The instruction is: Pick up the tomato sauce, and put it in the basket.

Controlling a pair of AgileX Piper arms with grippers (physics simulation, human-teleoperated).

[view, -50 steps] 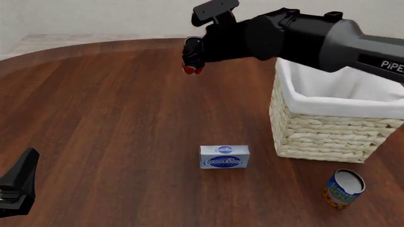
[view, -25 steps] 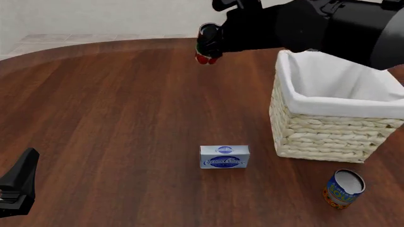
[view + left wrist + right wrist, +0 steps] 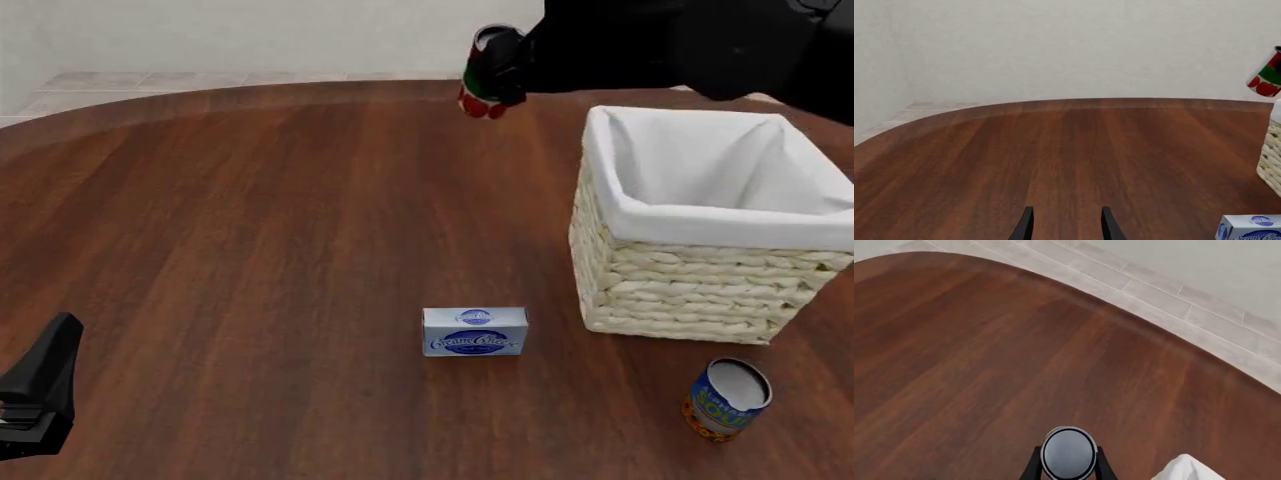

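My right gripper (image 3: 501, 70) is shut on the tomato sauce (image 3: 486, 72), a slim can with a red label, a green band and a grey top. It holds the can high above the table, left of the basket's far left corner. The can's grey top shows between the fingers in the right wrist view (image 3: 1068, 452). It also shows in the left wrist view (image 3: 1267, 75). The basket (image 3: 694, 270) is cream wicker with a white lining, at the right. My left gripper (image 3: 40, 385) rests low at the front left; its fingers (image 3: 1025, 225) stand apart and empty.
A blue-and-white flat box (image 3: 475, 331) lies in front of the basket, to its left. A larger blue-and-orange can (image 3: 726, 398) stands at the front right. The basket's lining corner shows in the right wrist view (image 3: 1185, 468).
My right gripper has risen and moved right towards the basket with the tomato sauce in it. The left arm has not moved.
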